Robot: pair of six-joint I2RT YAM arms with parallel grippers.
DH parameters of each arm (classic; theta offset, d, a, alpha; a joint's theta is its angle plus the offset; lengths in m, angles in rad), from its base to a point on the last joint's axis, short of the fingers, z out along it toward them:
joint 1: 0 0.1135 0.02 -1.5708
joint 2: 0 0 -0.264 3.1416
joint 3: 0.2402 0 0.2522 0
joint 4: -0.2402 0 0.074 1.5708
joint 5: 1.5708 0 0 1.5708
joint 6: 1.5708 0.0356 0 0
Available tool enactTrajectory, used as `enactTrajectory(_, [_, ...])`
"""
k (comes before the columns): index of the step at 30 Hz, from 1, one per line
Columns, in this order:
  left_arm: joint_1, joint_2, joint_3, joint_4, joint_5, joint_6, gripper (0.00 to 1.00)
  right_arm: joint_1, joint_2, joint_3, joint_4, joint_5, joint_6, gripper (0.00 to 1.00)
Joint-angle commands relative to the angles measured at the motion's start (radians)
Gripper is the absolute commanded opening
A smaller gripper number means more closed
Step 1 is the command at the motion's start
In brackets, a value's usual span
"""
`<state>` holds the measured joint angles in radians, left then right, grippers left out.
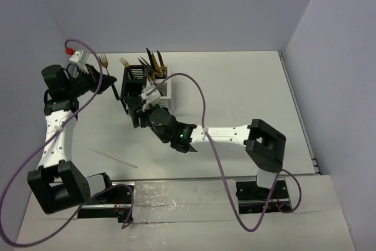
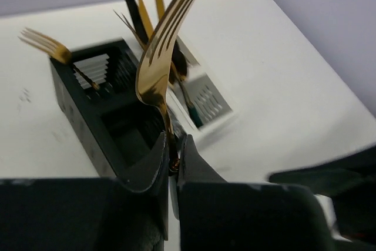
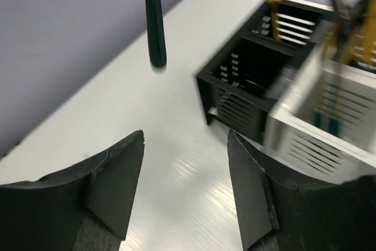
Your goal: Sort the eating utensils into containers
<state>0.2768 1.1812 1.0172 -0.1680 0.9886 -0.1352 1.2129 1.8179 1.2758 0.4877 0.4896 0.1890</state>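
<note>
My left gripper (image 1: pixel 101 82) is shut on a gold-headed fork (image 1: pixel 104 62) with a dark handle and holds it in the air just left of the black caddy (image 1: pixel 133 80). In the left wrist view the fork (image 2: pixel 160 63) rises from the closed gripper (image 2: pixel 174 145) above the black caddy (image 2: pixel 82 113). Another gold fork (image 1: pixel 124 62) stands in the black caddy. Several utensils (image 1: pixel 154 61) stand in the white caddy (image 1: pixel 164 89). My right gripper (image 1: pixel 137 114) is open and empty over the table in front of the caddies (image 3: pixel 247 77); the held fork's dark handle (image 3: pixel 155 24) hangs ahead of it.
A thin clear stick (image 1: pixel 113 157) lies on the table in front of the left arm. Walls enclose the table at the back and both sides. A red-tipped white connector (image 1: pixel 75 55) and cable sit by the left wrist.
</note>
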Motion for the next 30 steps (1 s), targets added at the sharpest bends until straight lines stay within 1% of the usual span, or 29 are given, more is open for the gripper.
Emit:
enactTrajectory(1, [-0.107,0.087,0.009,0.430,-0.180,-0.060,0.00,-0.016,-0.165,-0.139,0.109,0.086,0.006,0.66])
enactTrajectory(2, [-0.131,0.119,0.050,0.471,-0.247,-0.040,0.00,-0.018,-0.189,-0.168,0.111,0.099,0.009,0.66])
enactTrajectory(3, [-0.149,0.196,0.072,0.502,-0.255,-0.032,0.00,-0.019,-0.210,-0.223,0.112,0.105,0.019,0.66])
enactTrajectory(4, [-0.169,0.239,0.090,0.574,-0.257,-0.052,0.00,-0.021,-0.251,-0.251,0.112,0.109,0.026,0.66])
enactTrajectory(5, [-0.172,0.280,0.113,0.575,-0.252,-0.072,0.00,-0.023,-0.270,-0.275,0.111,0.107,0.030,0.66])
enactTrajectory(6, [-0.172,0.369,0.171,0.632,-0.234,-0.090,0.00,-0.023,-0.287,-0.300,0.109,0.107,0.042,0.66])
enactTrajectory(7, [-0.177,0.412,0.200,0.653,-0.229,-0.124,0.00,-0.023,-0.317,-0.340,0.101,0.107,0.050,0.66])
enactTrajectory(8, [-0.180,0.493,0.257,0.669,-0.225,-0.133,0.00,-0.024,-0.328,-0.358,0.095,0.107,0.056,0.66])
enactTrajectory(11, [-0.186,0.614,0.334,0.732,-0.235,-0.159,0.00,-0.023,-0.359,-0.394,0.054,0.110,0.073,0.66])
enactTrajectory(12, [-0.189,0.636,0.345,0.795,-0.248,-0.165,0.00,-0.023,-0.365,-0.404,0.036,0.119,0.084,0.66])
enactTrajectory(14, [-0.194,0.688,0.369,0.840,-0.269,-0.138,0.00,-0.023,-0.365,-0.414,0.026,0.118,0.095,0.65])
enactTrajectory(16, [-0.214,0.713,0.392,0.846,-0.301,-0.080,0.00,-0.023,-0.364,-0.423,0.026,0.115,0.102,0.65])
enactTrajectory(20, [-0.232,0.768,0.419,0.852,-0.300,-0.087,0.00,-0.023,-0.353,-0.414,0.008,0.124,0.092,0.65])
enactTrajectory(22, [-0.235,0.778,0.397,0.875,-0.307,-0.090,0.00,-0.023,-0.351,-0.409,-0.001,0.136,0.086,0.65])
enactTrajectory(23, [-0.235,0.781,0.361,0.889,-0.306,-0.089,0.00,-0.023,-0.351,-0.408,-0.004,0.139,0.081,0.65])
enactTrajectory(26, [-0.238,0.788,0.304,0.898,-0.315,-0.054,0.00,-0.023,-0.353,-0.408,-0.006,0.139,0.069,0.65])
enactTrajectory(29, [-0.238,0.788,0.264,0.897,-0.320,-0.020,0.00,-0.026,-0.347,-0.391,-0.038,0.110,0.064,0.67])
enactTrajectory(30, [-0.238,0.784,0.248,0.909,-0.318,-0.012,0.01,-0.027,-0.336,-0.374,-0.073,0.101,0.066,0.68])
